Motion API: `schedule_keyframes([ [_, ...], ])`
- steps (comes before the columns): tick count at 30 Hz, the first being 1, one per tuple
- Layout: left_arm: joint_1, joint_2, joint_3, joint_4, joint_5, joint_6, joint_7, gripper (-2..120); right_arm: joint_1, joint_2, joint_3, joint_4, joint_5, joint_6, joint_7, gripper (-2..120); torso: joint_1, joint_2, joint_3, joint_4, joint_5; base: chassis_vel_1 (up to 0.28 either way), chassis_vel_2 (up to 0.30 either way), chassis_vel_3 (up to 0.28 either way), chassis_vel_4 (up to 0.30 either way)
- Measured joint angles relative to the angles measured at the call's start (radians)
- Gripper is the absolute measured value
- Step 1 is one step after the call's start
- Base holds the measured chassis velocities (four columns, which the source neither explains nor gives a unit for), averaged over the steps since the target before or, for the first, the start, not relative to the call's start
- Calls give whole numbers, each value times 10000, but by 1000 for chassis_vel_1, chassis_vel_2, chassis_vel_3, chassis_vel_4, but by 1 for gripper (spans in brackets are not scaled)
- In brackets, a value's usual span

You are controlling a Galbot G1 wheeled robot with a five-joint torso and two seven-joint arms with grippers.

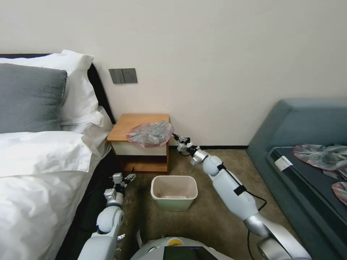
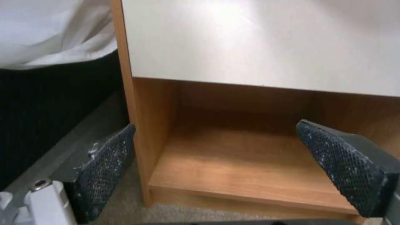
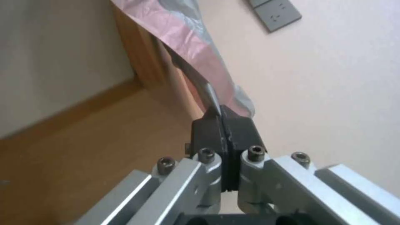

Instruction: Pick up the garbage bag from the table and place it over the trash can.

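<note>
trash can (image 1: 174, 192) sits nearest me on the carpet, low centre of the head frame. my left gripper (image 1: 127, 178) hangs just left of it before the table's lower shelf, pads (image 2: 104, 175) spread apart. farther up, my right gripper (image 1: 176, 138) is pinched together on the pink rim of the garbage bag (image 1: 150, 133), which lies on the table (image 1: 124, 127) at mid-frame.
</note>
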Motion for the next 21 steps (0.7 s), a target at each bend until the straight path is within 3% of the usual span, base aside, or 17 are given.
schedule_keyframes([
  [10,-131,-18,-264,319,-134,-10,-87,99,-2888,-320,1022,2334,91,134,-182,0,-1,0,-1,-1,-2,0,0,0,0],
  [21,-153,60,-659,636,-460,-147,-385,99,-5753,-230,1929,3223,-734,1328,-57,0,-2,1,-1,-2,-1,0,0,0,0],
])
